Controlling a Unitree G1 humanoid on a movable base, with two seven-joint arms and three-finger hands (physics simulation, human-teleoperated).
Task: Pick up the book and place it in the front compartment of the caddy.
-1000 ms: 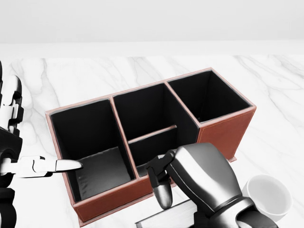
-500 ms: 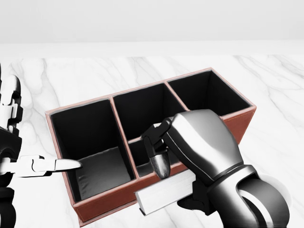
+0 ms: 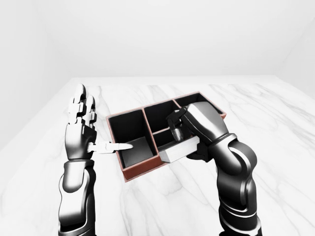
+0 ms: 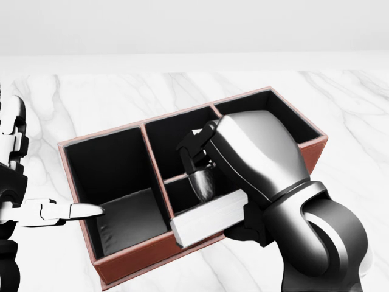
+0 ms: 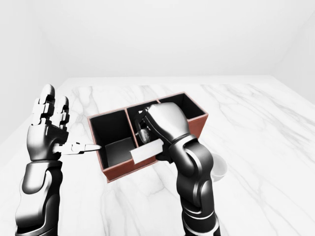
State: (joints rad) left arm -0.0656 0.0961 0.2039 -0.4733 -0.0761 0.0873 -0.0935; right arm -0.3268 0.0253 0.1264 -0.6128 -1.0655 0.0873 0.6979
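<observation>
The right hand [image 4: 234, 201] pinches the white book [image 4: 209, 218] by its long edge, tilted over the near wall of the brown caddy [image 4: 285, 167], apparently to drop it into the small middle compartment. The left hand [image 3: 83, 128], fingers spread, hovers beside the caddy on the marble surface [image 3: 275, 123].
</observation>
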